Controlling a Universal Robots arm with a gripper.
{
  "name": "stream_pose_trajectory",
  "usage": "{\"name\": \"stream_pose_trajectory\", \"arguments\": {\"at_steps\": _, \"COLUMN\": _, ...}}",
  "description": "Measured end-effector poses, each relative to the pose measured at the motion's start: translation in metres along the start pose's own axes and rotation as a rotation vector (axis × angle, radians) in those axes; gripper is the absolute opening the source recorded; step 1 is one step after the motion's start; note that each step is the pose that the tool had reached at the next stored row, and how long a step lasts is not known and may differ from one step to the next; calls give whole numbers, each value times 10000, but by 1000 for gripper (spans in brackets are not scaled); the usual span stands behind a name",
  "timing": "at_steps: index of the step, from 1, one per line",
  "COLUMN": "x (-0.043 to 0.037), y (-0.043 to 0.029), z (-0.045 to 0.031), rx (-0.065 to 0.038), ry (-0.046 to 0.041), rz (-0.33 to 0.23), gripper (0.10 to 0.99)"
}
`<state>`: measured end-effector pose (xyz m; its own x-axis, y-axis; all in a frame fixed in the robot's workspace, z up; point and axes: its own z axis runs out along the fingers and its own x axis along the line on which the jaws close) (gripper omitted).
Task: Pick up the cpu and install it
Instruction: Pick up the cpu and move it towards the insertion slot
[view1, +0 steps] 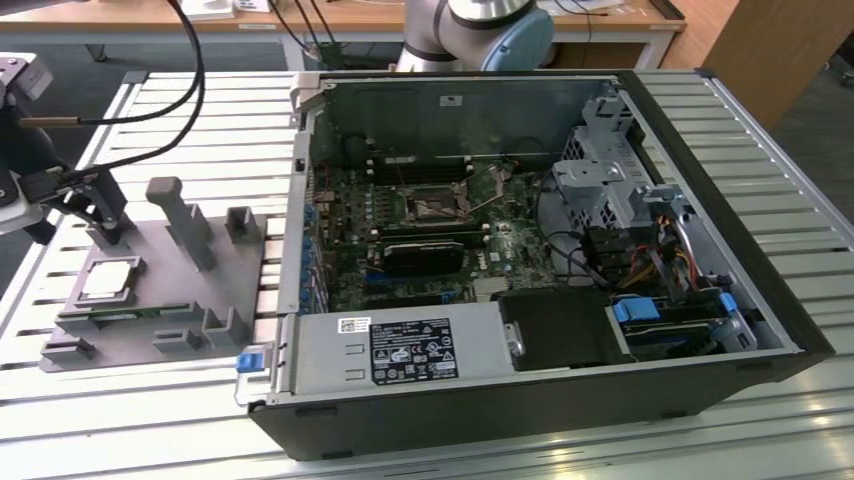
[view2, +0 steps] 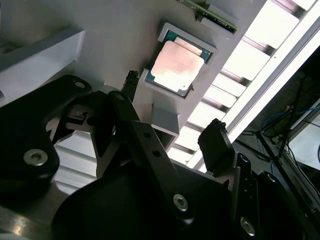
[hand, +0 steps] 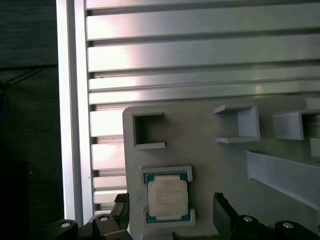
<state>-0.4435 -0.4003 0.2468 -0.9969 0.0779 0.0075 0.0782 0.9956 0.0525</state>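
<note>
Black hand (view1: 74, 205) at the exterior view's far left, over the grey fixture plate (view1: 174, 300) on the slatted aluminium bench (view1: 787, 150). Fingers spread apart, nothing gripped. The cpu (view1: 107, 278) lies flat in a framed pocket of the plate, silver top up; in both wrist views the fingertips flank it without touching. To the right: computer case (view1: 747, 310) lying open, motherboard socket (view1: 434, 207) exposed

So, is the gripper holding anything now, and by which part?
Nothing is held: the gripper is open above the cpu, which lies in its grey holder.
</note>
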Motion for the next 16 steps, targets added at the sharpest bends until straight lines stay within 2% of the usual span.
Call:
{"name": "stream_pose_trajectory", "arguments": {"at_steps": 13, "x": -2, "y": -11, "z": 97, "rx": 0, "ry": 0, "rz": 0, "gripper": 761}}
{"name": "stream_pose_trajectory", "arguments": {"at_steps": 16, "x": -4, "y": -32, "z": 124, "rx": 1, "ry": 2, "rz": -1, "gripper": 761}}
